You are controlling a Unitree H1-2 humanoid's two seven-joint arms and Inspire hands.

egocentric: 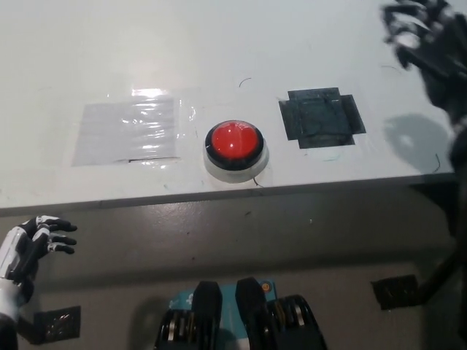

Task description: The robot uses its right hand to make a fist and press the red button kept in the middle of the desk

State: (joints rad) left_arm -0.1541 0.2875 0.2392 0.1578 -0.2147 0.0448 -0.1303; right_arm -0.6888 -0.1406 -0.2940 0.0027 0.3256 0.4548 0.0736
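One red button [233,143] sits on the white table [219,51], near its front edge, between a clear plastic patch [128,130] and a black tape square [321,117]. My black right hand [427,33] hangs well beyond the tape square from the button, fingers spread and empty. My white left hand [33,240] rests off the table, below its front edge and far from the button, fingers apart.

Right hand [427,33] raised at far right, fingers spread — left hand [33,240] low, open.

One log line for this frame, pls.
right hand: raised far right, open | red button: uncovered on desk | left hand: idle lower left, open
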